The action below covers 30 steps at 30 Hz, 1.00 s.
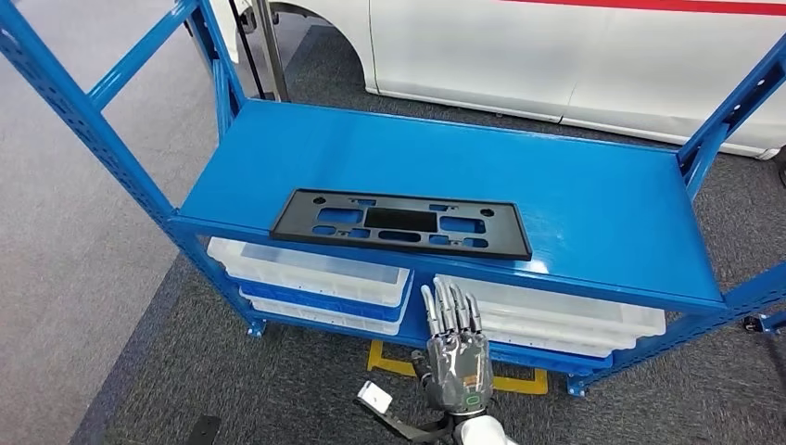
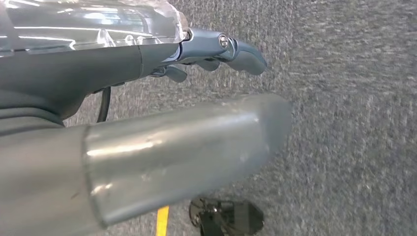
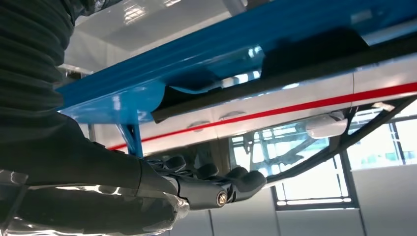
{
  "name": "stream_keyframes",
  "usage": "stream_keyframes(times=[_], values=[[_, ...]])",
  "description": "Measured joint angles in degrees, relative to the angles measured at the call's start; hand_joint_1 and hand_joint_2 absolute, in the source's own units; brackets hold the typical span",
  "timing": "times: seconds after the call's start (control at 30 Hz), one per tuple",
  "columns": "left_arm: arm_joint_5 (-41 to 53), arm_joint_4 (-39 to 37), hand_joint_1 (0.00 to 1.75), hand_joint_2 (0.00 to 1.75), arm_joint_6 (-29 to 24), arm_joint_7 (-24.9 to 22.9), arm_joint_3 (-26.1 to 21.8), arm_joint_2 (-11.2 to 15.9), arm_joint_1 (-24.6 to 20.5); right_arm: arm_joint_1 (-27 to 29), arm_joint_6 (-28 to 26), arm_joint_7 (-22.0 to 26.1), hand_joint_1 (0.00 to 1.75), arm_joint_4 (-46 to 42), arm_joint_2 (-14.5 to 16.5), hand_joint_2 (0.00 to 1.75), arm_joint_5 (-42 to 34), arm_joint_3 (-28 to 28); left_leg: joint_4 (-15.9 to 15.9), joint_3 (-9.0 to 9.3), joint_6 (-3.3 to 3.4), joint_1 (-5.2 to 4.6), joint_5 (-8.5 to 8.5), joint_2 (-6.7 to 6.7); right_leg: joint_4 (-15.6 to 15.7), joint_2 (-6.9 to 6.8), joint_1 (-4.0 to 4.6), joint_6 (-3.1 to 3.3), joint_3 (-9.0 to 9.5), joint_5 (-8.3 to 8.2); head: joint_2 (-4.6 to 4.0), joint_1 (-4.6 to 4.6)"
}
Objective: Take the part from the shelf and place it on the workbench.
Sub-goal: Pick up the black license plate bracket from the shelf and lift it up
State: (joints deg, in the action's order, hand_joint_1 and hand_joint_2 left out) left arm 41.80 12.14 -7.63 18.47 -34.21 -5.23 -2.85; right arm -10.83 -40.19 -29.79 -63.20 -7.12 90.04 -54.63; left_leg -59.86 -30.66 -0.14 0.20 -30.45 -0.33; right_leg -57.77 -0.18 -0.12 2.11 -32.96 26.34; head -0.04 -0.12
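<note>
Part (image 1: 401,223) is a flat black plastic panel, long and thin, looks like a plate-holder frame: several rectangular and slotted cutouts, small holes near the corners. It lies flat on the top deck of the blue shelf (image 1: 593,185), close to the front edge, its long side roughly parallel to that edge. In the right wrist view the dark strip of the part (image 3: 295,64) runs along the shelf lip seen from just above, upside down.

Handling, my read: light, fairly stiff but will flex along its length if taken at one end. Thin and lying flush, so nothing to get under from above. Best bet is the front long edge near mid-length, thumb under and fingers on top, or slide it out past the lip first. Smooth plastic on painted steel, probably slides easily. Cutouts could catch fingertips.

Right hand (image 1: 454,348) sits in front of the shelf edge, fingers straight, spread a little and pointing up toward the part, holding nothing. Not touching the part or the shelf.

Left hand (image 2: 211,54) hangs over grey carpet, fingers lightly curled with nothing between them. I can't tell whether it counts as released or clenched.

White trays (image 1: 315,273) on the lower shelf level. White vehicle body (image 1: 575,56) behind the shelf. Yellow floor marking (image 1: 389,360) under the shelf front.
</note>
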Motion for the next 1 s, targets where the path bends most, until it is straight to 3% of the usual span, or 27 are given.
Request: stream_keyframes(times=[0.03,0.1,0.13,0.17,0.2,0.27,0.3,0.33,0.43,0.5,0.53,0.6,0.63,0.67,0.7,0.77,0.8,0.87,0.9,1.0], values=[[0.15,-0.01,0.00,0.00,0.11,-0.08,0.00,0.02,-0.05,0.05,0.00,0.00,0.00,0.56,0.90,1.75,0.00,-0.10,-2.77,-1.38,-0.27,0.16,-1.20,0.01,0.37,-0.06,-0.15,0.10,0.61,0.11,0.00,-0.03],[0.46,-0.01,0.00,0.00,0.37,-0.20,0.00,0.09,-0.07,0.15,0.00,0.01,0.00,1.68,2.34,1.75,-0.01,-0.19,-10.26,-5.92,-0.88,0.40,-3.58,0.03,0.51,-0.08,-0.21,0.25,1.32,0.63,0.00,-0.08],[0.57,-0.01,0.00,0.00,0.49,-0.25,0.00,0.15,0.03,0.25,0.00,0.03,0.00,2.19,2.88,1.75,-0.01,-0.19,-12.85,-7.87,-1.14,0.52,-3.72,0.03,0.47,-0.07,-0.23,0.23,1.67,0.98,0.00,-0.09],[0.68,-0.01,0.00,0.00,0.57,-0.33,0.00,0.22,0.13,0.31,0.00,0.05,0.00,2.63,3.28,1.75,-0.01,-0.19,-13.49,-8.92,-1.34,0.64,-2.71,0.05,0.42,-0.02,-0.27,0.16,2.11,1.38,0.00,-0.09],[0.79,-0.01,0.00,0.00,0.64,-0.39,0.00,0.30,0.20,0.30,0.00,0.10,0.00,3.00,3.64,1.75,0.00,-0.18,-11.87,-8.84,-1.46,0.75,-0.58,0.08,0.35,0.04,-0.32,0.03,2.65,1.83,0.00,-0.10],[1.01,-0.02,0.00,0.00,0.72,-0.53,0.00,0.40,0.24,0.12,0.00,0.19,0.00,3.61,4.13,1.75,0.00,-0.15,-4.98,-6.46,-1.51,0.92,4.27,0.30,0.17,0.11,-0.37,-0.51,3.78,2.92,0.00,-0.09],[1.16,-0.04,0.00,0.00,0.75,-0.57,0.00,0.44,0.21,-0.03,0.00,0.25,0.00,3.92,4.37,1.75,0.01,-0.14,-1.83,-5.17,-1.34,0.87,5.43,0.38,-0.04,0.14,-0.28,-0.87,4.04,3.42,0.00,-0.09],[1.36,-0.05,0.00,0.00,0.77,-0.65,0.00,0.44,0.15,-0.18,0.00,0.32,0.00,4.26,4.57,1.75,0.01,-0.11,0.02,-4.41,-0.98,0.81,5.72,0.41,-0.18,0.15,-0.18,-1.20,4.08,3.76,0.00,-0.09],[2.05,-0.08,0.00,0.00,0.77,-0.85,0.00,0.44,0.21,-0.55,-0.01,0.87,0.00,5.73,5.38,1.75,0.01,0.12,1.11,-3.92,0.42,0.72,4.78,0.23,-0.52,0.16,0.01,-1.84,3.96,4.09,0.00,-0.11],[2.51,-0.08,0.00,0.00,0.76,-0.94,0.00,0.44,0.23,-0.76,-0.02,1.38,0.00,6.76,6.18,1.75,0.02,0.66,1.39,-3.28,1.14,0.84,4.47,0.15,-2.92,0.17,-0.14,-2.27,3.00,5.07,0.00,-0.08],[2.70,-0.08,0.00,0.00,0.76,-1.01,0.00,0.45,0.17,-0.89,-0.02,1.57,0.00,7.18,6.57,1.75,0.02,1.01,1.50,-2.93,1.48,0.89,4.28,0.14,-5.85,0.17,-0.21,-2.50,1.42,6.27,0.00,-0.07],[3.11,-0.08,0.00,0.00,0.77,-1.09,-0.01,0.49,0.05,-1.10,-0.01,1.75,0.00,7.80,7.21,1.75,0.03,1.57,1.52,-2.42,1.91,0.74,3.75,0.12,-13.67,0.17,-0.27,-2.74,-3.44,9.19,0.00,-0.04],[3.29,-0.08,0.00,0.00,0.78,-1.11,-0.02,0.50,0.06,-1.15,-0.01,1.81,0.00,8.04,7.40,1.75,0.03,1.78,1.52,-2.09,1.99,0.62,3.44,0.08,-16.60,0.17,-0.26,-2.72,-5.68,9.85,0.00,-0.04],[3.51,-0.08,0.00,0.00,0.79,-1.13,-0.02,0.52,0.09,-1.17,0.00,1.90,0.00,8.21,7.55,1.75,0.03,1.99,1.52,-1.64,2.01,0.49,3.10,0.00,-17.71,0.17,-0.21,-2.56,-7.06,9.33,0.00,-0.04],[3.73,-0.08,0.00,0.00,0.80,-1.13,-0.02,0.53,0.12,-1.19,0.00,2.08,0.00,8.34,7.68,1.75,0.03,2.27,1.52,-1.04,2.01,0.33,2.71,-0.10,-16.64,0.18,-0.08,-2.22,-7.37,7.50,0.00,-0.04],[4.07,-0.11,0.00,0.00,0.85,-1.14,-0.02,0.48,0.17,-1.31,-0.01,2.51,0.00,8.44,8.06,1.75,0.03,3.03,1.61,0.27,1.96,0.08,1.82,-0.25,-9.65,0.20,0.42,-0.91,-5.41,1.74,0.00,-0.05],[4.21,-0.17,0.00,0.00,0.88,-1.14,-0.02,0.43,0.09,-1.41,-0.01,2.72,0.00,8.49,8.23,1.75,0.03,3.38,1.72,0.78,1.85,0.03,1.46,-0.31,-6.37,0.19,0.78,-0.20,-4.43,-0.10,0.00,-0.13],[4.46,-0.29,0.00,0.00,0.94,-1.21,-0.03,0.38,-0.02,-1.53,-0.01,2.93,0.00,8.58,8.43,1.75,0.02,3.90,1.96,1.16,1.30,0.23,1.17,-0.28,-2.46,0.14,1.41,0.78,-3.41,-1.15,0.00,-0.16],[4.60,-0.32,0.00,0.00,0.96,-1.25,-0.03,0.41,-0.06,-1.57,-0.02,2.98,0.00,8.59,8.48,1.75,0.02,4.24,1.97,1.39,0.84,0.27,1.38,-0.22,-1.60,0.14,1.58,0.94,-3.18,-0.97,0.00,-0.16],[4.99,-0.33,0.00,0.00,0.94,-1.45,-0.03,0.57,-0.02,-1.67,-0.04,3.24,0.00,8.20,8.56,1.75,-0.01,5.66,0.43,1.76,-0.04,0.31,0.66,-0.02,0.60,0.14,1.00,1.09,-0.76,-1.43,0.00,-0.11]])
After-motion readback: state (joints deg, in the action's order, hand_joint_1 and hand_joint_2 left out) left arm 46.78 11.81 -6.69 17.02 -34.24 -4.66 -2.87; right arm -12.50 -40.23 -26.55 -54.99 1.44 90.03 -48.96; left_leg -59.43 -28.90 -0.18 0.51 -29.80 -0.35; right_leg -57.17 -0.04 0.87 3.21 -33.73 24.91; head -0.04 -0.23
